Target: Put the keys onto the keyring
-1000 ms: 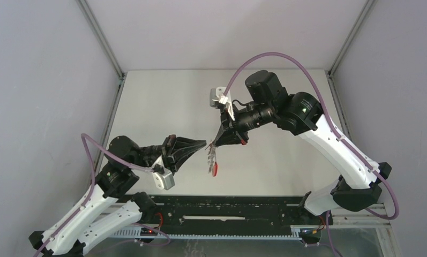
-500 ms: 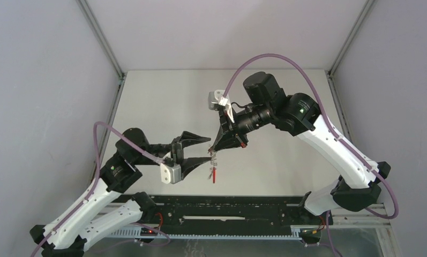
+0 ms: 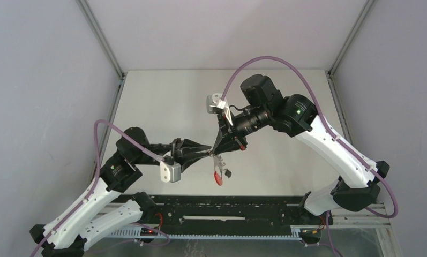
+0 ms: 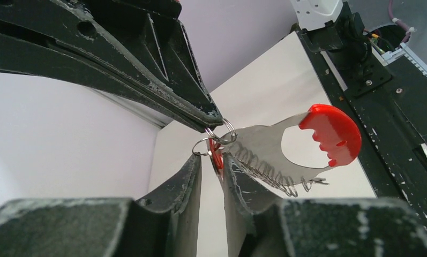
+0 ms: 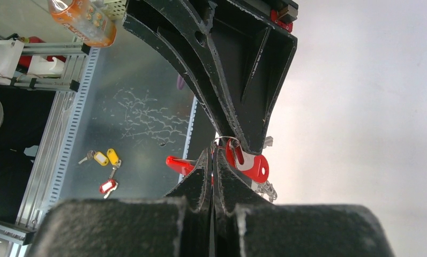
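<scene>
Top external shows both arms meeting tip to tip just below the frame's centre, over the pale table (image 3: 163, 101). Right gripper (image 3: 216, 153) is pinched tight on a small wire ring (image 4: 226, 130). The keyring (image 3: 217, 176) (red arc lowest) dangles just below it in the frame. Left gripper (image 3: 207, 153) is closing on the red tag (image 4: 217, 160) of one key, right beside that ring.

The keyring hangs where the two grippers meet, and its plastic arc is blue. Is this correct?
Not entirely. The arc of the keyring is red, not blue, as the left wrist view shows clearly. The rest of the statement is right.
</scene>
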